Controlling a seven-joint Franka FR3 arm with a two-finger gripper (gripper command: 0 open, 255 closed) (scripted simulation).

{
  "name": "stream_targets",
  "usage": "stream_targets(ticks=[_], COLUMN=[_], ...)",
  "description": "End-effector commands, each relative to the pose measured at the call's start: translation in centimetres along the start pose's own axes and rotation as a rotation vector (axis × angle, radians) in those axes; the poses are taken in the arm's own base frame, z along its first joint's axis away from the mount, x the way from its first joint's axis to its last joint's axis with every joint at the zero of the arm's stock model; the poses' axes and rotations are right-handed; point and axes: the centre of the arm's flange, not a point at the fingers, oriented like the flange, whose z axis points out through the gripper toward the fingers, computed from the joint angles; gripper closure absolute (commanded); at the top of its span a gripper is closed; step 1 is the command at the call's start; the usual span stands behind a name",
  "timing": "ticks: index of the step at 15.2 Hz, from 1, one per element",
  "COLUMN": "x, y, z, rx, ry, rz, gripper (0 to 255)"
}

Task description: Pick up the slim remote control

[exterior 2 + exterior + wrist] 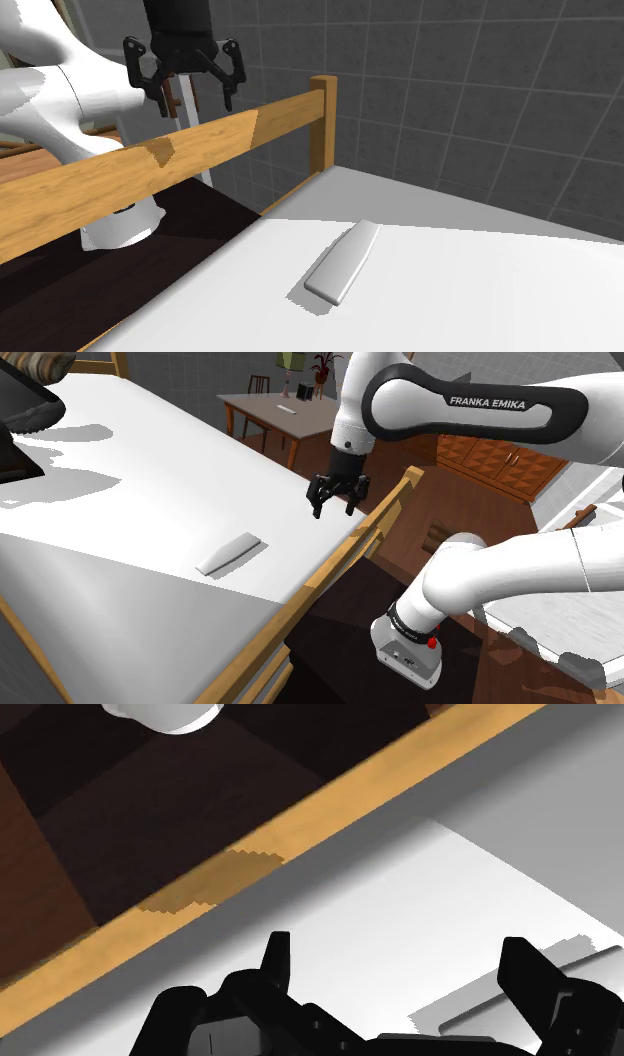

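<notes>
While fingers (pixel 278 959) hang spread, empty, slim remote (pixel 228 554) lies flat on bed (pixel 120 482), well below fingers, off to the side away from wooden rail (pixel 150 168). Your risks: low profile, pads skid off; crooked descent clips rail.

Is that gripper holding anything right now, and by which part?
Nothing. The gripper hangs open in the air; the remote lies apart on the bed.

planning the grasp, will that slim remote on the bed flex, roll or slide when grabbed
Probably stiff: the remote reads as one flat, straight slab. Unlikely to roll; it lies flat on the bed, and a push would likely slide it. Being so thin, it may be awkward for the open gripper to clasp.
</notes>
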Motion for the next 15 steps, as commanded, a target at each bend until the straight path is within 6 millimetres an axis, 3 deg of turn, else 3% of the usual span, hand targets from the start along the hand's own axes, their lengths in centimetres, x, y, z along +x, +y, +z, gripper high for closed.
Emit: stream_targets(ticks=[1,8,15], x=[0.3,2.6,6.8], y=[-2.3,-9.0,-14.9], z=[1.7,7.1,12.2], rx=[0.008,0.031,0.053], ry=[0.010,0.043,0.076], rz=[0.083,0.353,0.623], gripper=[0,0,0])
